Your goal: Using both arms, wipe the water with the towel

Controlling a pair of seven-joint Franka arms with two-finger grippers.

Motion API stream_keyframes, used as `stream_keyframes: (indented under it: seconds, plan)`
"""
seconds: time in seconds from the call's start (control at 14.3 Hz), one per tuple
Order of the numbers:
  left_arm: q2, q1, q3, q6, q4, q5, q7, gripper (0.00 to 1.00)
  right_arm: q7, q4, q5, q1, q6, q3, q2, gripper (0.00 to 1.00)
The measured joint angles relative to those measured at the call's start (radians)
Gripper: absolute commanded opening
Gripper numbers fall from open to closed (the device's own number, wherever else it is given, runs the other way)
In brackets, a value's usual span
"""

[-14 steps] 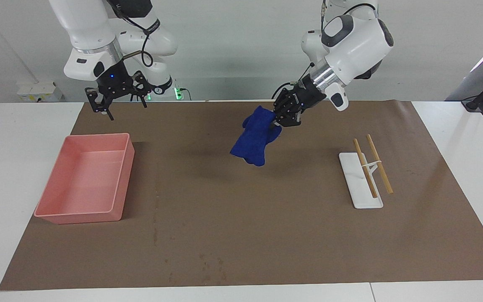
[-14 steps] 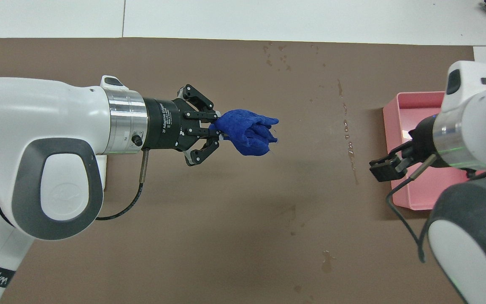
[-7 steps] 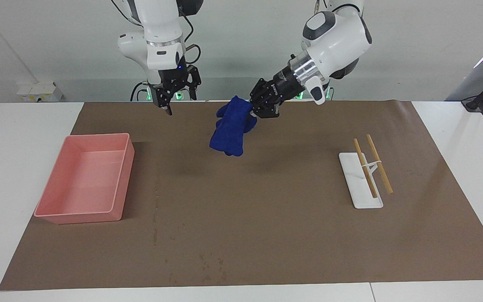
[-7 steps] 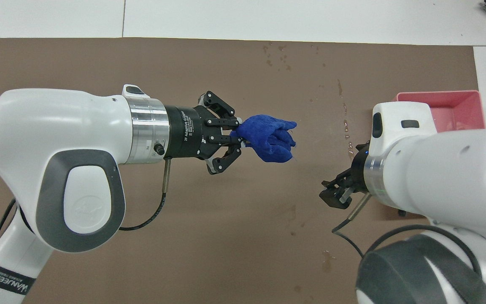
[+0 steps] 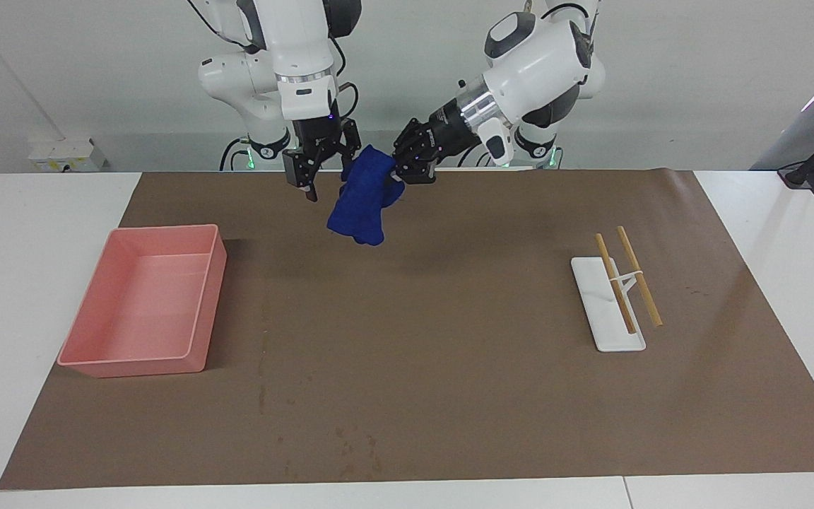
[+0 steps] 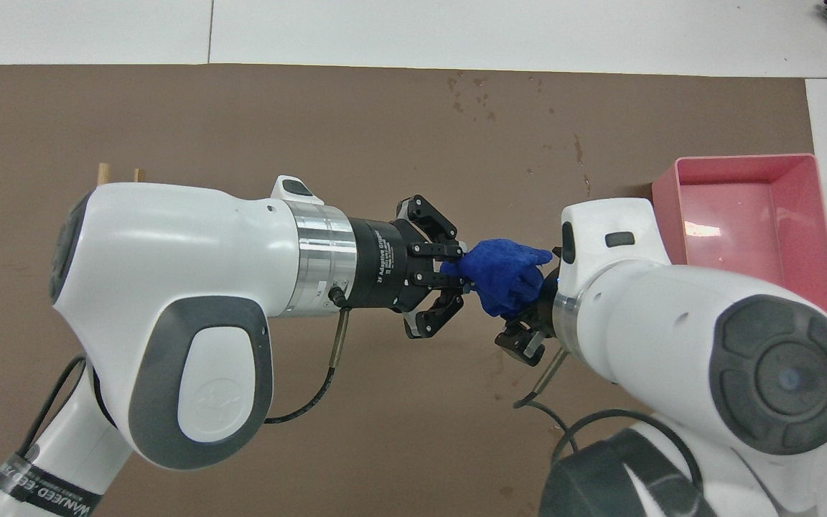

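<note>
Towel (image 5: 361, 201) hangs lengthwise downward from the left gripper (image 5: 407, 166), clamped on its top corner over the brown mat (image 5: 449, 367). The right gripper (image 5: 319, 170), jaws apart, sits just beside it, perhaps already touching.

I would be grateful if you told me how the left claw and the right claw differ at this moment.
The left claw is shut on the towel, which hangs from it; the right claw is open and holds nothing. The left claw comes in slantwise along its arm; the right claw points more steeply down beside the towel. Both are black, raised over the brown mat, close together at the towel.
</note>
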Motion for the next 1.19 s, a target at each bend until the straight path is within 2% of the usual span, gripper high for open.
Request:
stream_keyframes:
  seconds: [0.35,0.56,0.7,0.77,1.19]
  plan:
    - [-0.008,-0.039,0.0,0.0,-0.027,0.0,0.0,0.0,0.0,-0.02,-0.012,0.026,0.009,-0.001,0.0,1.0]
    - [-0.023,-0.04,0.002,0.0,-0.06,0.0,0.002,0.0,0.0,-0.025,-0.012,0.024,0.009,-0.003,0.0,0.4]
    - [-0.03,-0.041,0.003,0.005,-0.074,0.0,0.004,0.0,0.0,-0.028,-0.011,0.024,0.008,-0.006,-0.001,0.06]
    - [-0.031,-0.043,0.003,0.008,-0.076,0.0,0.005,0.0,0.0,-0.028,-0.011,0.024,0.006,-0.007,-0.001,0.0]
    - [-0.036,-0.06,0.004,0.028,-0.089,0.001,0.011,0.0,0.0,-0.033,-0.01,0.024,-0.018,-0.009,-0.008,0.0]
